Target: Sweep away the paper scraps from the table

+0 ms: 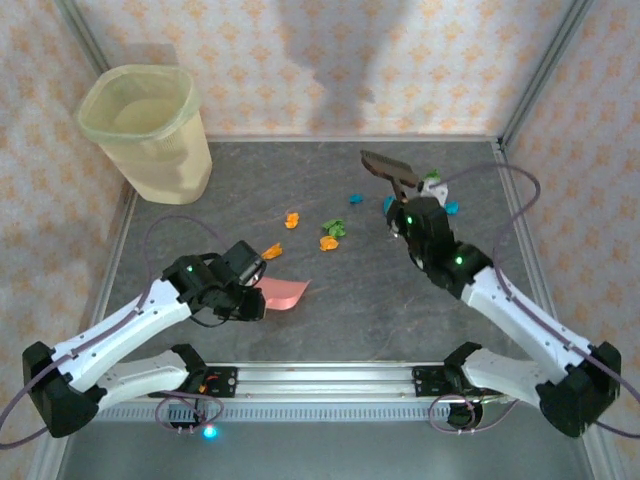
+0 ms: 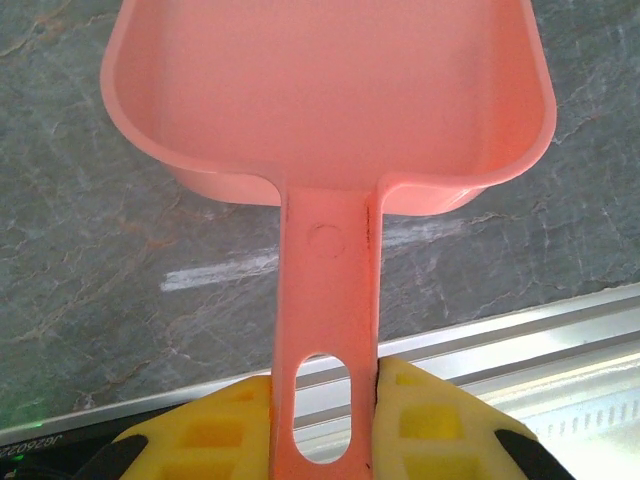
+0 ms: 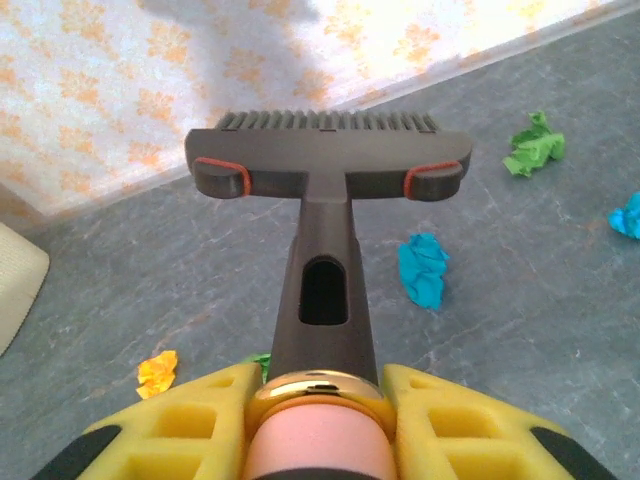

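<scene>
Several paper scraps lie mid-table: orange wads (image 1: pixel 292 219) (image 1: pixel 271 251) (image 1: pixel 328 242), a green one (image 1: pixel 334 229) and teal ones (image 1: pixel 355 198) (image 1: pixel 452 208). My left gripper (image 1: pixel 258 292) (image 2: pixel 328 400) is shut on the handle of a pink dustpan (image 1: pixel 284 293) (image 2: pixel 330 90), whose pan is held above the table (image 1: pixel 350 310), nearer me than the scraps. My right gripper (image 1: pixel 405 208) (image 3: pixel 318 400) is shut on a dark brush (image 1: pixel 388 170) (image 3: pixel 328 160), held well above the surface. In the right wrist view a teal scrap (image 3: pixel 423 268) lies right of the brush handle, a green scrap (image 3: pixel 533 148) beyond it, and an orange scrap (image 3: pixel 157 372) at lower left.
A pale yellow waste bin (image 1: pixel 150 130) stands in the far left corner. Aluminium rails (image 1: pixel 330 378) run along the near edge, and patterned walls (image 1: pixel 330 60) close the back and sides. Cables loop off both arms.
</scene>
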